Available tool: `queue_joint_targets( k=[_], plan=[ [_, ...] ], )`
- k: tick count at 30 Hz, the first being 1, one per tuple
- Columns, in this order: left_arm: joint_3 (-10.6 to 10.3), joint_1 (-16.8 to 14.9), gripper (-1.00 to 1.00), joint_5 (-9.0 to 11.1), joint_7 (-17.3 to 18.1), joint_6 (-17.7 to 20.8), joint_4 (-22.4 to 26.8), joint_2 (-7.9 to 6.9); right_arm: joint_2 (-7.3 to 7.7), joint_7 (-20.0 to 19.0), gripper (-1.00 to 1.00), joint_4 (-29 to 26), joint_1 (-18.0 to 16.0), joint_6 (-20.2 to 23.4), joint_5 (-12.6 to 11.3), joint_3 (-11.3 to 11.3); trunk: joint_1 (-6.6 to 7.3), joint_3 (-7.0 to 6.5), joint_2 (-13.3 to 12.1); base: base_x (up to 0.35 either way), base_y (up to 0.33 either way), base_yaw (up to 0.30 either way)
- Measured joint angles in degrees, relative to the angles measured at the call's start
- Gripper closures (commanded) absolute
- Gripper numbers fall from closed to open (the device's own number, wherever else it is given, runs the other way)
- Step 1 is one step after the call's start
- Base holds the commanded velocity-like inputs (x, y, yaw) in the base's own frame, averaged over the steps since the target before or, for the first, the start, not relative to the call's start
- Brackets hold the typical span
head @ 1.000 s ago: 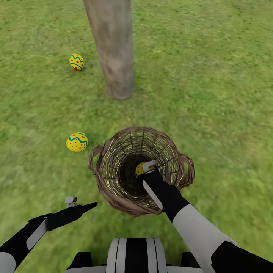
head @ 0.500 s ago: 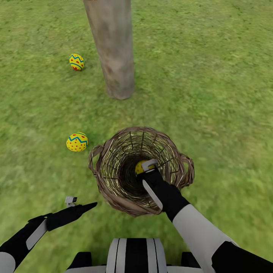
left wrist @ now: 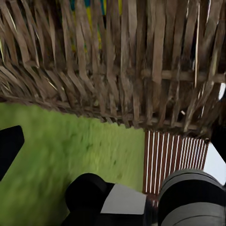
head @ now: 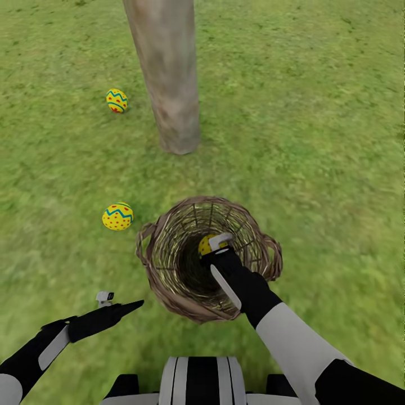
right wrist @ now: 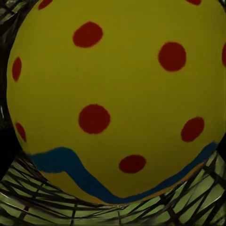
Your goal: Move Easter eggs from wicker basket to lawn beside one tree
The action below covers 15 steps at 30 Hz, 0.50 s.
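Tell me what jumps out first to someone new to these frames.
The right gripper reaching down inside the wicker basket at a yellow dotted egg, which looms large in the right wrist view. Next, the thick grey-brown tree trunk standing beyond the basket, with two more eggs on the lawn: one beside the trunk, one left of the basket.

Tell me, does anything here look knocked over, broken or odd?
Nothing stands out. The basket sits upright on the grass, two eggs lie whole near the tree, and the right gripper is inside the basket at the third egg.
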<state>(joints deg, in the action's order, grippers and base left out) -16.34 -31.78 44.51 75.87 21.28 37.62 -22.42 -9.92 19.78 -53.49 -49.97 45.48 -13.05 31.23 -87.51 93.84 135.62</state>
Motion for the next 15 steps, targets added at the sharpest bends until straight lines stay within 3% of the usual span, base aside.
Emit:
queue_joint_targets(
  k=[8,15],
  plan=[
    [0.5,0.0,-1.0,-0.1,-0.2,0.2,0.0,-0.04,-0.03,-0.9,1.0,0.1,0.0,0.2,-0.1,0.0,1.76,-1.98,-3.2,0.0,0.0,0.0],
    [0.6,0.0,-1.0,-0.1,-0.2,0.3,0.1,-0.08,0.06,-3.0,1.0,0.1,0.0,0.2,0.0,0.0,3.29,-3.29,-6.0,-0.135,0.0,0.0]
  ],
)
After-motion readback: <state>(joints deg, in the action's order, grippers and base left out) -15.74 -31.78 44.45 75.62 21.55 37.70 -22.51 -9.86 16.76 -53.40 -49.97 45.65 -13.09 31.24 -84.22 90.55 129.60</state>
